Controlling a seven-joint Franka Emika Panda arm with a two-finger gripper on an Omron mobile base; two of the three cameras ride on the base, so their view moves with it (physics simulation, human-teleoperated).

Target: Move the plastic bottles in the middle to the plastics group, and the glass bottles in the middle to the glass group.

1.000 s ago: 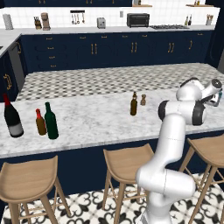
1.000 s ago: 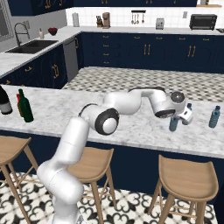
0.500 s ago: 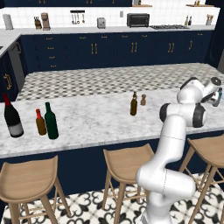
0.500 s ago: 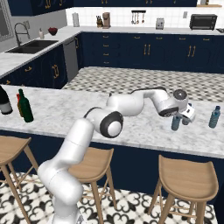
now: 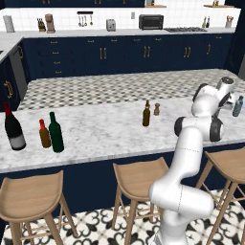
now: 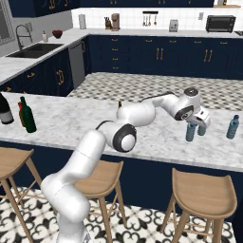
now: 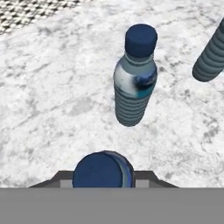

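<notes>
My gripper (image 6: 201,122) is over the right part of the marble counter (image 5: 100,129), shut on a small blue-grey water bottle (image 7: 103,170) whose dark blue cap sits between the fingers in the hand view. Two similar teal water bottles stand close by, one just ahead (image 7: 133,78) and one further off (image 7: 211,54). From the right base they are the middle bottle (image 6: 190,132) and the far right bottle (image 6: 232,127). A slim brown beer bottle (image 5: 146,114) stands mid-counter. The tall green bottle (image 5: 56,132) stands at the left with the amber bottle (image 5: 44,134) and the big wine bottle (image 5: 14,129).
A small brown shaker (image 5: 156,109) stands just right of the beer bottle. Wooden stools (image 5: 139,177) line the counter's near side. The counter runs on to the right beyond the water bottles.
The hand with the water bottle has crept a little to the right, toward the other water bottles. Nothing else on the counter has moved.
</notes>
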